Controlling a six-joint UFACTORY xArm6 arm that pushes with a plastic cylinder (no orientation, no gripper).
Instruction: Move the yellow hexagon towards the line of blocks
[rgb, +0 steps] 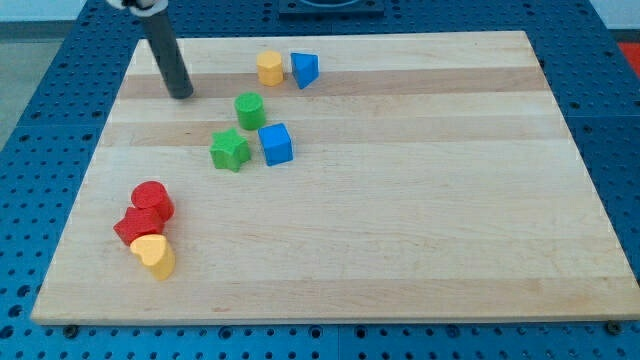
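Note:
The yellow hexagon (269, 68) sits near the board's top edge, close to a blue triangle (305, 70) on its right. Below them lie a green cylinder (250, 109), a blue cube (276, 144) and a green star (230, 150). At the view's lower left a red cylinder (153, 200), a red block (133, 225) and a yellow heart (155, 255) form a short line. My tip (182, 94) rests on the board, left of the yellow hexagon and up-left of the green cylinder, touching no block.
The wooden board (400, 220) lies on a blue perforated table (30, 120). The board's edges are close to the hexagon at the top and to the red blocks at the left.

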